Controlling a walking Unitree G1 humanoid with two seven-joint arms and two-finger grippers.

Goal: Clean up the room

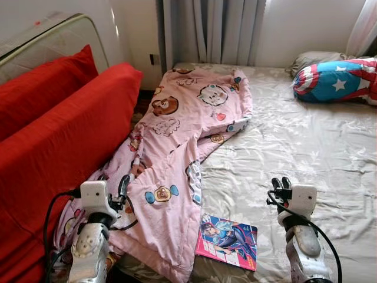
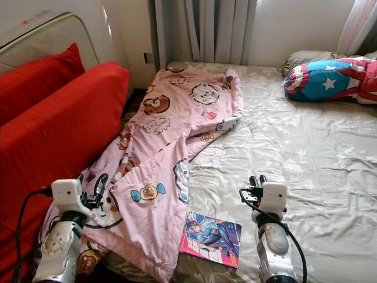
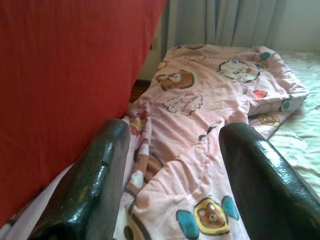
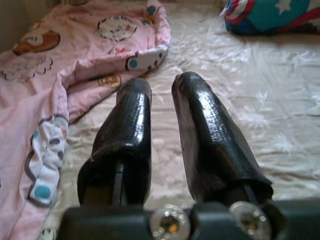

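Bedding is the job here: a pink quilt [image 1: 177, 147] lies in a long crumpled strip down the left side of the bed [image 1: 306, 147], its near end spilling off the mattress against the red sofa [image 1: 59, 147]; a comic book [image 1: 227, 240] lies on the sheet beside the quilt's near edge, between the two arms; a star-printed pillow [image 1: 336, 79] sits at the far right corner. The left gripper [image 1: 123, 187] hovers over the quilt's near end, jaws spread wide with nothing between them; the right gripper [image 1: 278, 184] hangs above bare sheet, jaws close but with a narrow gap, holding nothing. The quilt should handle as soft, bulky and limp; it will sag and drag rather than lift whole, so a hem or corner is likely the best hold, pinched deep into a fold. The book is thin, probably slick, and lies flat; whether an edge stands proud enough to grip is hard to tell.
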